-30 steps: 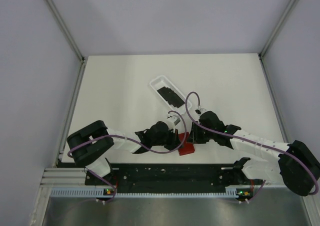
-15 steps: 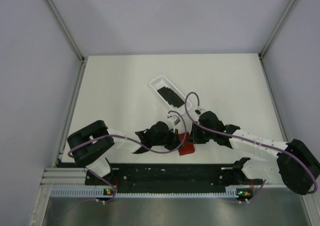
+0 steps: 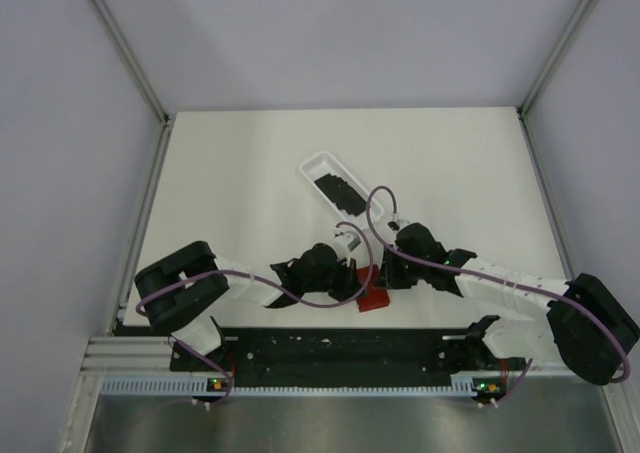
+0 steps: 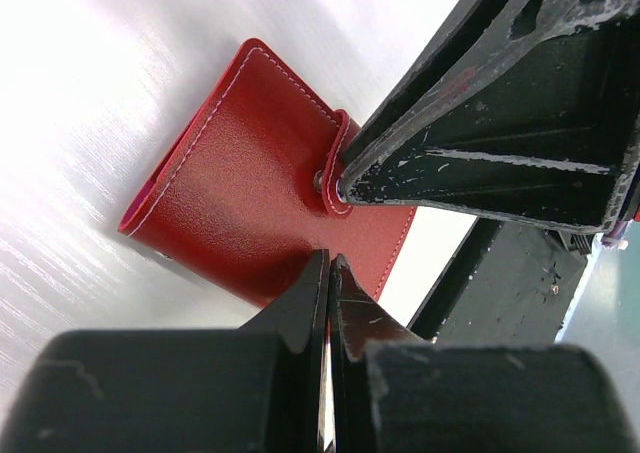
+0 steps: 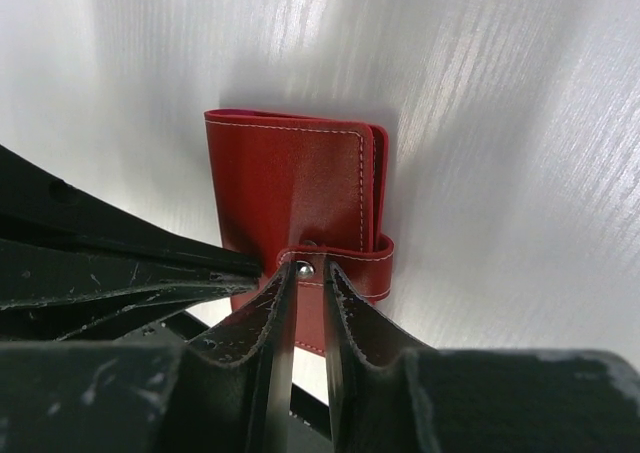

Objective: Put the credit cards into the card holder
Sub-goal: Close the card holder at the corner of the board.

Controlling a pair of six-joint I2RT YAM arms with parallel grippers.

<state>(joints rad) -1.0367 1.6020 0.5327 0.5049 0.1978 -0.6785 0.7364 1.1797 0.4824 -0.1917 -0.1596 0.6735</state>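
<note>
My left fingers (image 4: 328,271) rise from the bottom middle of the left wrist view, pressed so close together that only a hairline slit shows between them. Their tips meet the lower edge of the card holder (image 4: 245,208), which fills the middle of that frame, red and folded shut, with white stitching along its border. I cannot tell whether any leather is caught in that slit.

My right fingers (image 5: 305,281) come up from the bottom of the right wrist view and are closing on the closure tab (image 5: 355,268). One finger sits on each side of the strap, and the snap (image 5: 303,268) is just at their tips. In that same frame my left fingers enter from the left edge as a black wedge, its point just left of the snap. Seen from the left wrist, my right fingers reach in from the upper right and touch the tab where it wraps the holder's edge.

From above, the card holder shows only as a red patch low in the centre of the frame, tucked between my two wrists. It lies on the white surface (image 3: 460,163) near the black rail along the bottom. The credit cards (image 3: 338,188) lie black inside the white tray (image 3: 316,161). The tray sits on a diagonal just above and slightly right of centre, well apart from the holder.
</note>
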